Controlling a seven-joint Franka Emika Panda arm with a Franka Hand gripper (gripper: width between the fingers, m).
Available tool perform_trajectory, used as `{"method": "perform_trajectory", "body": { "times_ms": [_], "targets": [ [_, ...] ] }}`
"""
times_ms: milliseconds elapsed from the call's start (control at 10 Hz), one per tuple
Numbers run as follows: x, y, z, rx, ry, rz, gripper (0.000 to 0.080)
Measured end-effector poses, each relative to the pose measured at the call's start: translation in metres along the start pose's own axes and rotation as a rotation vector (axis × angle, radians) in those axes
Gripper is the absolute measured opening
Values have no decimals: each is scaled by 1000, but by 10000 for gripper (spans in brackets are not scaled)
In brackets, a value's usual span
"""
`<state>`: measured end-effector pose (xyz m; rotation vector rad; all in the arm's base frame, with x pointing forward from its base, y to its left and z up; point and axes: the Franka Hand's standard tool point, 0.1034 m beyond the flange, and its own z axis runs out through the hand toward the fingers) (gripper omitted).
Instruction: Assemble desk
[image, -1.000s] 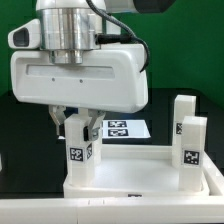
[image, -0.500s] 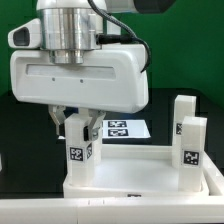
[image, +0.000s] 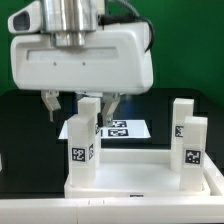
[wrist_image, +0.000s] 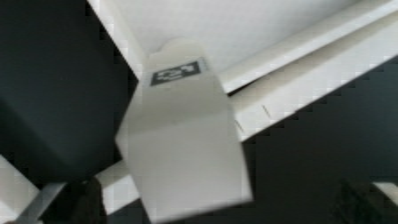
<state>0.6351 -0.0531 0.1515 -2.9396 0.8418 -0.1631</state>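
Observation:
The desk's white rimmed tabletop (image: 135, 178) lies upside down at the front. A white tagged leg (image: 83, 145) stands upright in its corner at the exterior view's left. My gripper (image: 81, 104) hovers over that leg's top, open, with its fingers (image: 48, 104) apart from the leg on either side. Two more tagged legs (image: 193, 150) (image: 181, 114) stand at the exterior view's right. In the wrist view the leg (wrist_image: 178, 140) runs up the middle between my dark fingertips (wrist_image: 50, 203), with the gripper (wrist_image: 210, 208) open around it and the tabletop (wrist_image: 267, 40) beyond.
The marker board (image: 128, 128) lies flat on the black table behind the tabletop. A green wall closes off the back. The large white gripper body hides part of the wall.
The jaws were shut on the left leg; they have spread wide and let it go. The gripper has also risen, and the leg stays upright in its corner.

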Motion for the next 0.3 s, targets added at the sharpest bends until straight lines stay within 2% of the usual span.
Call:
{"method": "perform_trajectory", "body": {
  "times_ms": [100,300],
  "targets": [
    [4,-4,-7,8,9,-2,645],
    [3,-3,-2,3,8,2,648]
  ]
}}
